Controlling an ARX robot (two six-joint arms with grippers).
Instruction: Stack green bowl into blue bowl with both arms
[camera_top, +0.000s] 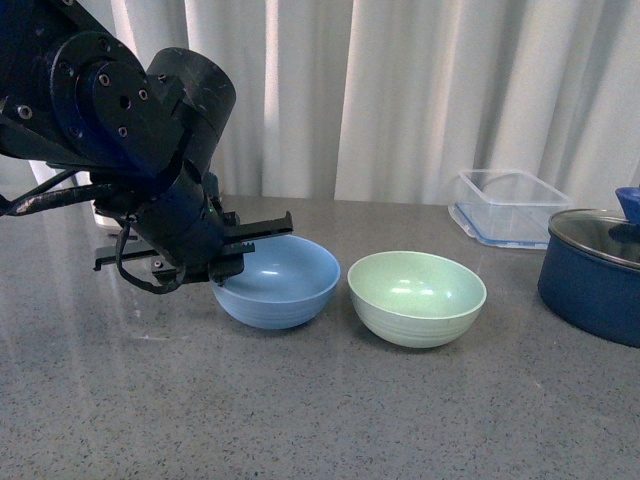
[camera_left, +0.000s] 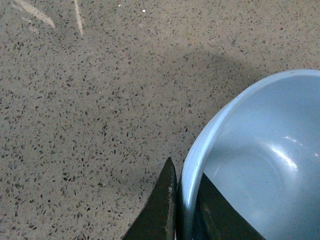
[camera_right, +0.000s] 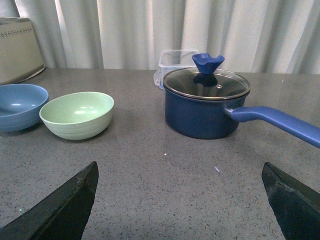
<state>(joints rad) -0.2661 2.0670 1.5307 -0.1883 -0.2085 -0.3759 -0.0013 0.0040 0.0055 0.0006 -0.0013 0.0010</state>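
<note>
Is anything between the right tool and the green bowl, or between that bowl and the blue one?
Nothing visible. Bare table lies between the open right tool and the green bowl; the navy pot stands aside. The blue bowl, rim in the left tool, sits right beside it.

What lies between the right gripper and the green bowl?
Only bare grey countertop, seen in the right wrist view, separates the open right gripper from the green bowl.

bowls: 2, blue bowl (camera_top: 278, 285) + green bowl (camera_top: 417, 297)
pots: 1, navy pot (camera_top: 590, 285)
lids: 1, glass lid (camera_top: 600, 232)
tubs: 1, clear tub (camera_top: 508, 205)
pincers: 2, left pincer (camera_left: 186, 170) + right pincer (camera_right: 180, 165)
counter (camera_top: 300, 420): 1
</note>
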